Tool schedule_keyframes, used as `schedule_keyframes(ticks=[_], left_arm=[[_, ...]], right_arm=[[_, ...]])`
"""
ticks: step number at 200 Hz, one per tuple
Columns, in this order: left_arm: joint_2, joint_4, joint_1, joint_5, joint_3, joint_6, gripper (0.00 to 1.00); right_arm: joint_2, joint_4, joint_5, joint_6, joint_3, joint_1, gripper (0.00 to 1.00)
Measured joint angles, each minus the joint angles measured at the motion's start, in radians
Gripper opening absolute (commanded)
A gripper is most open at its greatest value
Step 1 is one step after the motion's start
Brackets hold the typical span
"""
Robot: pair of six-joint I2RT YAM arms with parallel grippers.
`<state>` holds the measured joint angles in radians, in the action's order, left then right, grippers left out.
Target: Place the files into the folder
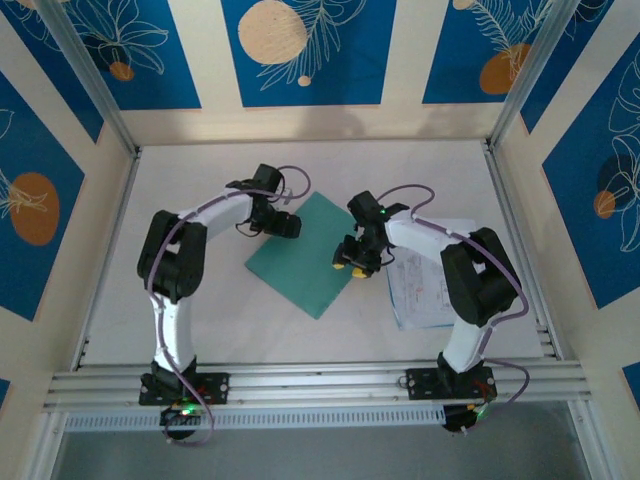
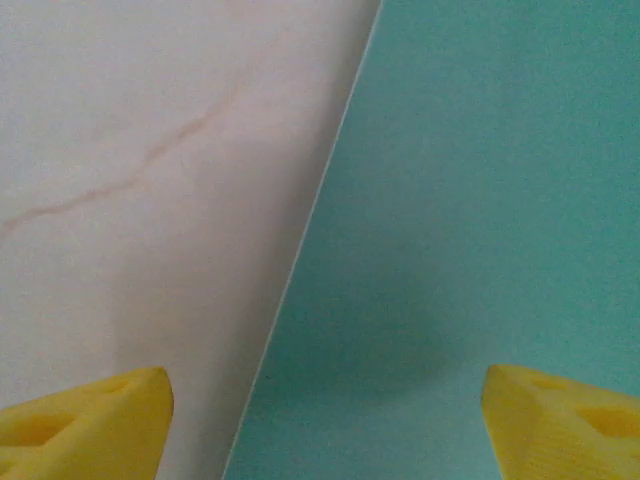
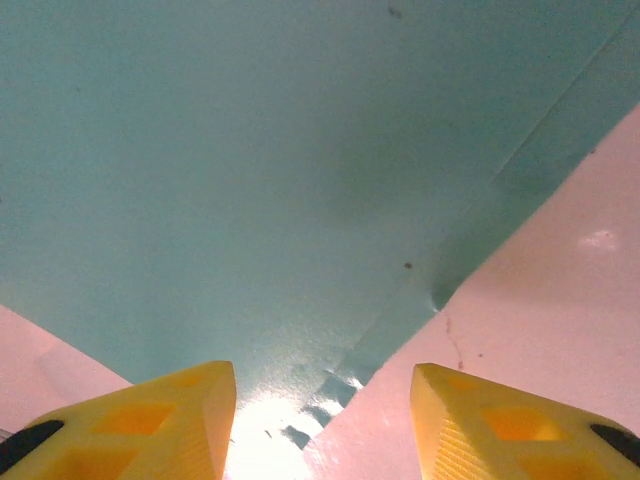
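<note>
The table [image 1: 200,170] bears the folder [image 1: 300,255], flat and closed, with the files [image 1: 425,290] stacked loosely just to the folder's right, outside it, probably waiting for a leaf to be lifted. The left gripper [image 2: 325,400] hangs spread wide astride the folder's far-left edge. The right gripper [image 3: 322,400], jaws apart and pinching nothing, hovers low over the folder's right edge, both seemingly placed to catch the cover and open it.

Teal folder [image 1: 300,258] laid flat on white table [image 1: 200,170]. Left pincer [image 1: 293,227] held over its top-left edge, right pincer [image 1: 352,265] over right edge. White files [image 1: 420,290] laid near, at right.
</note>
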<state>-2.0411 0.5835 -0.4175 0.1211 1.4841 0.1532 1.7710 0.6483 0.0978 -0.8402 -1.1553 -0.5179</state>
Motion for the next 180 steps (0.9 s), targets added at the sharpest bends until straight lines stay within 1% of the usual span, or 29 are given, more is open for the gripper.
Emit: schedule_keyframes(ticks=[11, 33, 49, 58, 78, 87, 98, 105, 131, 153, 180], left_arm=[[-0.016, 0.010, 0.001, 0.014, 0.000, -0.011, 0.74], [-0.023, 0.008, 0.003, 0.032, -0.002, -0.019, 0.63], [-0.016, -0.020, 0.003, 0.034, -0.027, -0.015, 0.52], [-0.003, -0.043, 0.003, 0.035, -0.050, -0.008, 0.50], [0.047, -0.087, 0.005, 0.036, -0.126, 0.024, 0.43], [0.072, -0.102, 0.005, 0.034, -0.164, 0.048, 0.38], [0.108, -0.121, 0.008, 0.027, -0.216, 0.072, 0.35], [0.131, -0.133, 0.010, 0.025, -0.248, 0.089, 0.34], [0.225, -0.200, 0.017, 0.016, -0.388, 0.174, 0.23], [0.314, -0.281, 0.017, 0.022, -0.514, 0.267, 0.22], [0.385, -0.377, 0.016, 0.060, -0.627, 0.370, 0.22]], right_arm=[[0.002, -0.018, 0.004, -0.020, 0.001, 0.008, 0.50], [0.019, -0.056, 0.013, -0.058, 0.010, 0.027, 0.50], [0.048, -0.074, 0.017, -0.076, 0.011, 0.046, 0.50], [0.067, -0.083, 0.018, -0.080, 0.011, 0.053, 0.50], [0.098, -0.074, 0.037, -0.086, -0.005, 0.069, 0.50], [0.104, -0.075, 0.035, -0.085, -0.019, 0.072, 0.50], [0.122, -0.068, 0.036, -0.081, -0.040, 0.077, 0.50], [0.136, -0.060, 0.042, -0.077, -0.057, 0.082, 0.50], [0.198, -0.033, 0.064, -0.030, -0.149, 0.098, 0.51], [0.240, -0.019, 0.069, 0.014, -0.219, 0.110, 0.52], [0.226, -0.019, 0.077, 0.047, -0.227, 0.112, 0.54]])
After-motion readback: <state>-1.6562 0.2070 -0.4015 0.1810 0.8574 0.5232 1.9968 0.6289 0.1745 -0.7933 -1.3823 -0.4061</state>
